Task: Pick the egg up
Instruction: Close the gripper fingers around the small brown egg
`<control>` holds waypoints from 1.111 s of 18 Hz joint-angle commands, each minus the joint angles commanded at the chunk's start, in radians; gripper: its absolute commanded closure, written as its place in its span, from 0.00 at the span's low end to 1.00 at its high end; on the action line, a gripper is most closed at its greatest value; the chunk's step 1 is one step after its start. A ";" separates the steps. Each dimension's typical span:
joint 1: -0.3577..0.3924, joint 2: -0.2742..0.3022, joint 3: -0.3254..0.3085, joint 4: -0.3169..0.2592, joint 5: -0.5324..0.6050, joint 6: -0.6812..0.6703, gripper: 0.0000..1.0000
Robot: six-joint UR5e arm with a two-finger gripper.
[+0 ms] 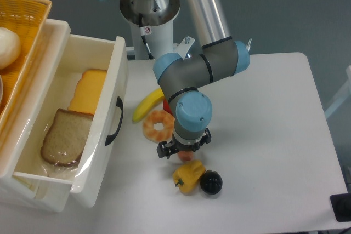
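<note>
On my feed, arm [186, 75]: grey tubular joint housings with light-blue end caps, one round cap facing the camera at the wrist and another at the far right of the elbow. Upper link: polished silver tube running up out of view. Base column [149, 12]: white, with a grey collar and a small red-and-white label on its front; a thin black cable hangs beside the label. Small silver bracket with screws at the table's back edge, behind the arm. Gripper [184, 149]: black, compact, mounted under the blue wrist cap; finger detail too small for me to make out.
</note>
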 joint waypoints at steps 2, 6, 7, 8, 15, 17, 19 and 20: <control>0.000 -0.002 0.000 0.000 0.000 0.000 0.00; 0.002 -0.003 0.000 0.000 -0.002 0.000 0.00; 0.000 -0.003 0.000 0.000 0.000 0.000 0.00; 0.000 -0.005 0.000 0.000 0.000 0.000 0.00; 0.000 -0.005 0.005 0.002 0.000 0.006 0.10; 0.000 -0.005 0.003 0.002 0.000 0.008 0.12; 0.000 -0.009 0.005 0.002 0.000 0.009 0.12; 0.000 -0.014 0.006 0.002 0.003 0.009 0.12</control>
